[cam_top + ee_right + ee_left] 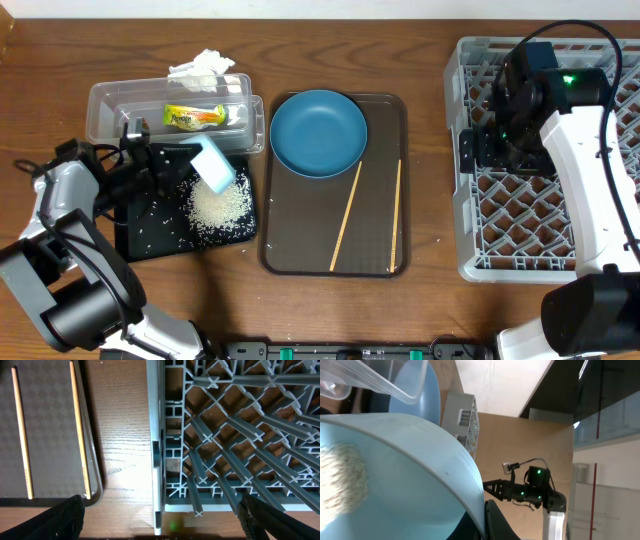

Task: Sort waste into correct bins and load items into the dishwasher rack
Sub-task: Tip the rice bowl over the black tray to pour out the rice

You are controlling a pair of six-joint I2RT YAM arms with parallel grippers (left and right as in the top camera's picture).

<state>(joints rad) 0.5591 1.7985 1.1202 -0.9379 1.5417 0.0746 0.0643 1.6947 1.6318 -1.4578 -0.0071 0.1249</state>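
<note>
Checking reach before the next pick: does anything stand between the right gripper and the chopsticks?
Nothing visible. The right gripper hangs over the rack at its left wall; the chopsticks lie uncovered on the brown tray beside it.

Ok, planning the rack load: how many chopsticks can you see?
2. Both chopsticks lie on the brown tray: one slanted below the blue plate, one straight near the right edge.

The black-and-white left arm [60, 210] reaches in from the near left. Its wrist is rolled sideways, and the left gripper [172, 165] is clamped on the rim of a tilted pale blue-white bowl [212, 165]. The white right arm [590, 190] stretches forward on the right, wrist bent down. The right gripper [160, 520] points downward, its dark fingers [60, 520] spread wide apart.
</note>
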